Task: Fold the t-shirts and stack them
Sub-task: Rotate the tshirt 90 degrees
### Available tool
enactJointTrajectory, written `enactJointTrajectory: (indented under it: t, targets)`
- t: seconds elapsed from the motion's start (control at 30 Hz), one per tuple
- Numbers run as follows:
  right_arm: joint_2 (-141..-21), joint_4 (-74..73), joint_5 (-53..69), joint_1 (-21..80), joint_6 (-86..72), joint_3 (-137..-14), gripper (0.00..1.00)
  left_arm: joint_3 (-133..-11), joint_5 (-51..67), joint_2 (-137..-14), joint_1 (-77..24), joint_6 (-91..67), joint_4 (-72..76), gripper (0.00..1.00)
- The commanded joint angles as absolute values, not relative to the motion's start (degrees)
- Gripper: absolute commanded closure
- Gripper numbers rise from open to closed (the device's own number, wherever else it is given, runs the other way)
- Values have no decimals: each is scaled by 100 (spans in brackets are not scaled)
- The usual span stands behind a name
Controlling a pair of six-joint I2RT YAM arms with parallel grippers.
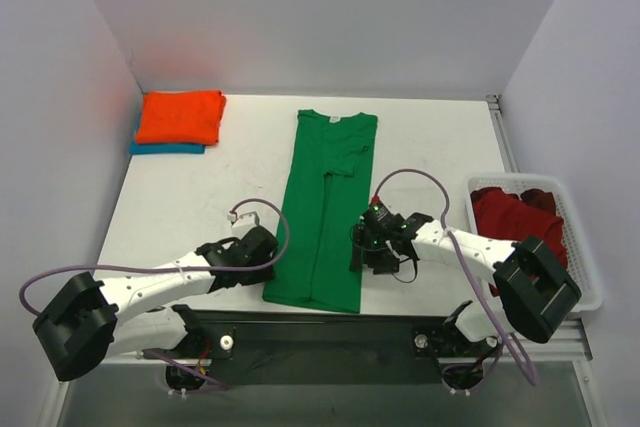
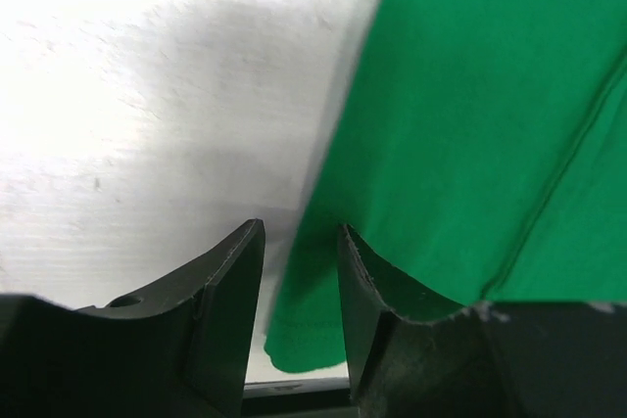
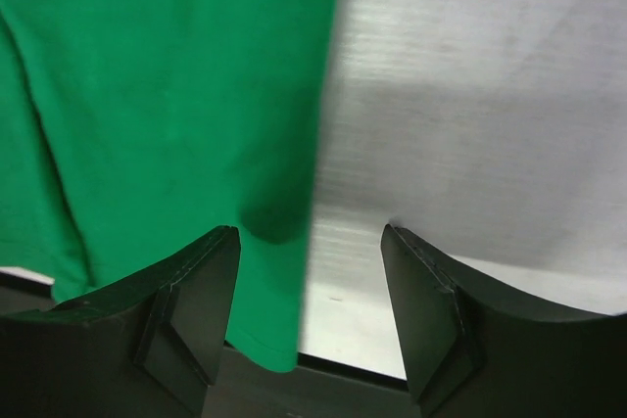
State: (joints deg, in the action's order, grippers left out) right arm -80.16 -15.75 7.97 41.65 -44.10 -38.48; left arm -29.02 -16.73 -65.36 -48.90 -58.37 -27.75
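Observation:
A bright green t-shirt point(image 1: 325, 212) lies folded into a long strip down the middle of the table. My left gripper point(image 1: 262, 245) sits low at its near left corner. In the left wrist view that gripper point(image 2: 300, 225) is open, with the left edge of the green shirt point(image 2: 470, 95) lying in the gap between the jaws. My right gripper point(image 1: 368, 247) is at the shirt's near right edge. Seen from the right wrist, it point(image 3: 311, 229) stands open wide, straddling the right edge of the green cloth point(image 3: 167, 75). Neither gripper pinches the cloth.
A folded orange t-shirt point(image 1: 180, 117) rests on a folded teal-blue t-shirt point(image 1: 165, 148) at the back left corner. Dark red t-shirts point(image 1: 515, 217) lie crumpled in a white plastic basket point(image 1: 590, 267) at the right edge. The table's near edge runs close to both grippers.

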Motion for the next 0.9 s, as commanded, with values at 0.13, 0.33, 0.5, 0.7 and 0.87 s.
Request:
enactJointTrajectory:
  t: [0.13,0.33,0.5,0.7,0.87]
  targets:
    - [-8121,-1072,1072,4412,-4905,-3515,46,-2619,-1547,-6810,-5589,-6363,-2585,65]
    - [-8367,-1099,1362,3675,-4571,-3595,86,-2988,-1442,-7312,-5713,-6223,-2269,82]
    - [-8192,-1406,1380,2928,-3957,-3691,88,-3313,-1354,-7488,-5730,-5977,-2118,84]
    - [-7964,-1652,1652,3190,-3893,-3578,53,-3235,-1187,-7260,-5739,-6011,-2557,66]
    - [-7419,-2011,1644,3542,-4280,-3086,53,-2928,-862,-6803,-5757,-6091,-2839,62]
